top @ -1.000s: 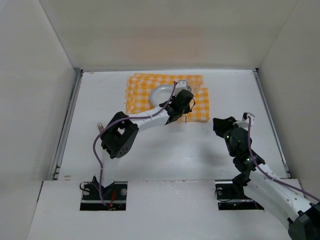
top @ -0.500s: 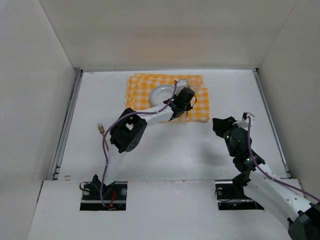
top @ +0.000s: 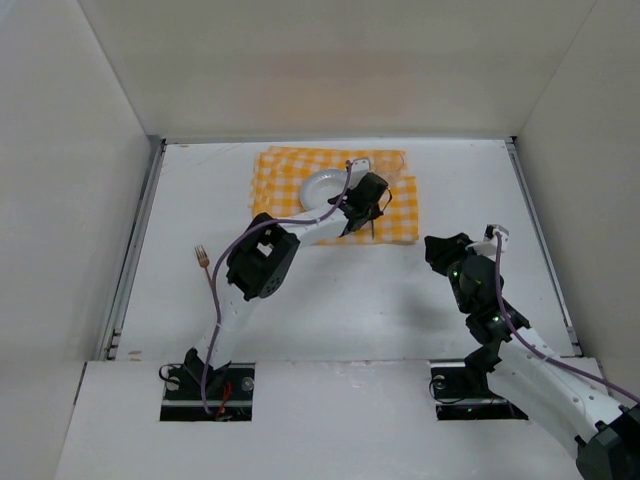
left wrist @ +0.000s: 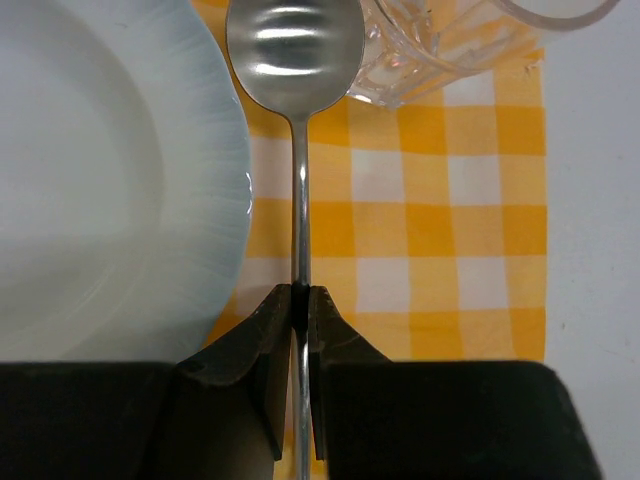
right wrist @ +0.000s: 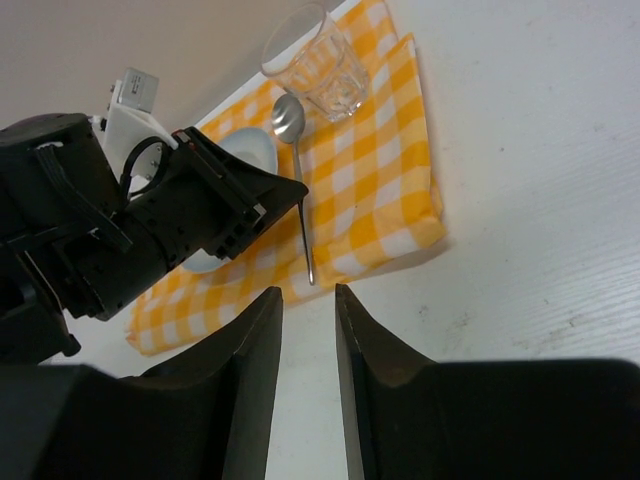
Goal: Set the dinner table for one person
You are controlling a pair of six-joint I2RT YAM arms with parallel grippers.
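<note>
On the white dinner table (top: 400, 290) lies a yellow-and-white checked cloth (top: 395, 215) carrying a white plate (top: 322, 187) and a clear glass (right wrist: 310, 65). My left gripper (top: 365, 215) hangs over the cloth just right of the plate, shut on the handle of a metal spoon (left wrist: 295, 45). The spoon's bowl points toward the glass (left wrist: 440, 40), beside the plate's rim (left wrist: 225, 180). My right gripper (top: 440, 250) is open and empty, well above the bare table right of the cloth, with the spoon (right wrist: 290, 118) ahead of its jaws.
A fork (top: 207, 270) with a brownish handle lies on the table's left side, beside the left arm's elbow (top: 258, 265). White walls enclose the table on three sides. The cloth's near right corner (right wrist: 425, 220) is folded over.
My left arm has stretched farther forward, its elbow shifting right, carrying the spoon a little deeper over the cloth beside the plate. The right arm has stayed where it was.
</note>
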